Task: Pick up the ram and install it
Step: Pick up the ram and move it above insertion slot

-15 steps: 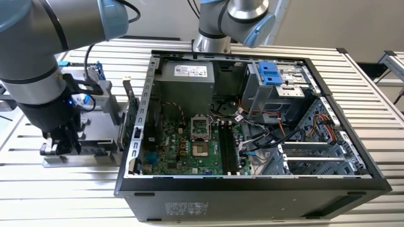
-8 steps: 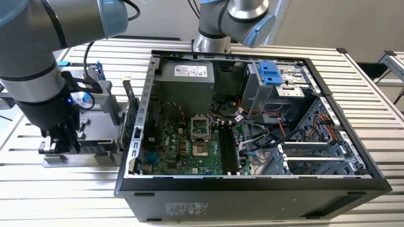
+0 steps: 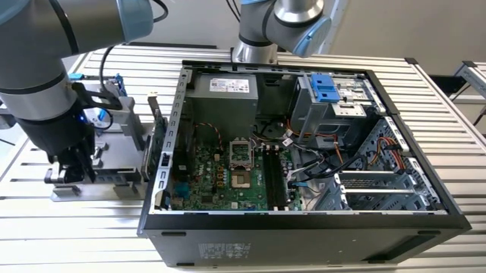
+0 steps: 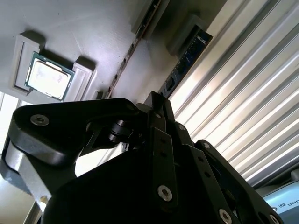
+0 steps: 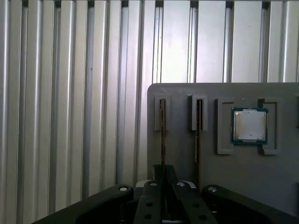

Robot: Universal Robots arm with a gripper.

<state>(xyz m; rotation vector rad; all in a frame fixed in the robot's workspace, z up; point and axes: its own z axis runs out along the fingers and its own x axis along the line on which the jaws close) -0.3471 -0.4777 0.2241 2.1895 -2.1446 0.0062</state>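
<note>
First wrist view puts the ram edge-on in a slot of the grey holder plate, running straight into my gripper. The gripper's tips are drawn in close about the ram's thin edge, pinching it as far as I can see. A second stick stands in the neighbouring slot, and beyond that sits the square silver CPU in its own pocket, apart from my gripper.

From the second wrist view I get the ram at a slant, with its dark board face in sight, the other stick as a thin line, and the CPU on the far side of it. My gripper covers the near half of the ram here.

From the exterior view I see my gripper low over the holder plate on the slatted surface, at the exterior view's left of the open computer case. Its motherboard lies exposed. My arm's bulk hides only part of the ram there.
</note>
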